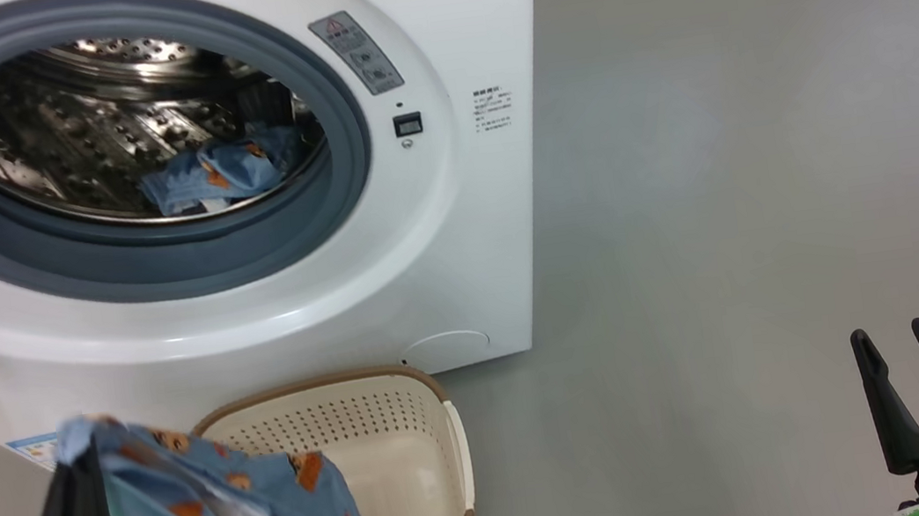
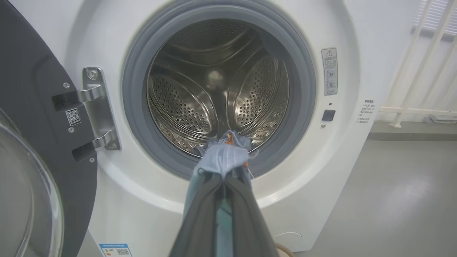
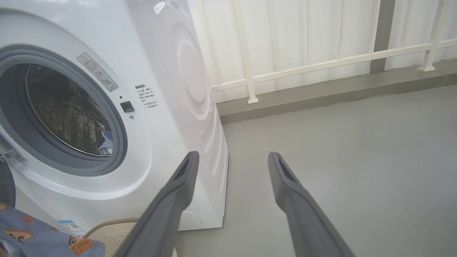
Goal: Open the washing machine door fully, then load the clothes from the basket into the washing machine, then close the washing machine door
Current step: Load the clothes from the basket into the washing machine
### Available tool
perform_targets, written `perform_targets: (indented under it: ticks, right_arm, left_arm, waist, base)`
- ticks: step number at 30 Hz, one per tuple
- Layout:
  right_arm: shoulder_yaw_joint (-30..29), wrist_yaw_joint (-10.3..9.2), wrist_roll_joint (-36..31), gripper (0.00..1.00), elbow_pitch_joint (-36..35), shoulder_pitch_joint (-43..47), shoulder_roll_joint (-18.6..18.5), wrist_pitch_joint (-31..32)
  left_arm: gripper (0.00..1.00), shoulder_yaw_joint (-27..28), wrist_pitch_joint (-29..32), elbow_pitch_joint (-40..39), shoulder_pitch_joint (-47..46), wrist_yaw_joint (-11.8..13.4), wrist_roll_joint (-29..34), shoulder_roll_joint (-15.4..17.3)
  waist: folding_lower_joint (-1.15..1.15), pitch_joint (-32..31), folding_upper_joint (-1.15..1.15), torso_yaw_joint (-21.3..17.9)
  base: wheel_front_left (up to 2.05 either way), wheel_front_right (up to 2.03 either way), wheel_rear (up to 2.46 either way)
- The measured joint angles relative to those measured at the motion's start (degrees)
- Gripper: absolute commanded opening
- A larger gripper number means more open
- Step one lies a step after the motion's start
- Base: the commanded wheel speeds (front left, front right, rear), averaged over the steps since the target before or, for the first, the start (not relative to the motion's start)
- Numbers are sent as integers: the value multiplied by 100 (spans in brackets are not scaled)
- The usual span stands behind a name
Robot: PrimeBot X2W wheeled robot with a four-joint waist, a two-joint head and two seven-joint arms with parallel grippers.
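While the washing machine (image 1: 456, 232) stands with its door (image 2: 32, 89) open at left, the basket (image 1: 417, 477) sits just before it. The left jaws clench a bear-print cloth (image 1: 218, 512), which drapes from their tips over the basket. The right jaws gape empty at near right.

Laundry corner in a plain indoor room, closer to a utility or test space than a furnished home. A white front-loading washing machine (image 3: 178, 107) stands on smooth grey floor (image 3: 357, 160), with the cream basket (image 1: 339, 420) just in front. Behind it, a low grey ledge (image 3: 321, 94) carries a white railing (image 3: 339, 64) against a pale pleated wall covering (image 3: 303, 28). Lighting is bright and even.
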Motion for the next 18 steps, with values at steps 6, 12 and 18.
perform_targets:
  ticks: [6, 12, 18]
  right_arm:
    - [32, 0, -1, 100, -15, -178, 60, 0]
    - [42, 0, -2, 100, -25, -455, 164, 0]
    - [113, 0, -3, 100, -32, -771, 278, 0]
  left_arm:
    - [0, -2, 41, 60, -716, 44, 1, 69]
    - [0, -2, 137, 516, -1714, 66, 4, 242]
    - [0, -7, 192, 1230, -2898, 63, 2, 500]
  waist:
    - [0, 257, 0, -117]
    - [0, 576, 0, -262]
    - [0, 919, 0, -445]
  base:
    - [0, 0, 0]
    - [0, 0, 0]
    - [0, 0, 0]
